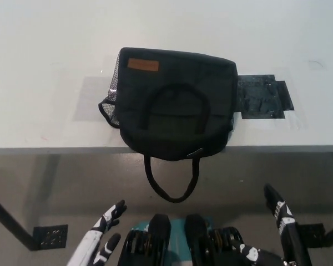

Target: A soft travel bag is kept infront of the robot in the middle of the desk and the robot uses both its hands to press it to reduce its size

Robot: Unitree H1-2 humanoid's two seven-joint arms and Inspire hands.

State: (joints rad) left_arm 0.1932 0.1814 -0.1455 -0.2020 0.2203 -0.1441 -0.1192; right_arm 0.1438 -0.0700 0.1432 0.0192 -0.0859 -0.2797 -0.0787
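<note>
A black soft travel bag [175, 105] lies on the white desk [44, 83], near its front edge. It has an orange label at its top left, a mesh pocket on its left side, and one strap loop [172, 180] hanging over the edge. My white left hand [100, 241] is low at the bottom left, below the desk, fingers spread and holding nothing. My black right hand [280, 221] is at the bottom right, also below the desk, fingers apart and empty. Neither hand touches the bag.
A black taped patch [263, 97] lies on the desk right of the bag. A black floor marker [50, 237] shows under the desk at the left, next to a dark desk leg [8, 224].
</note>
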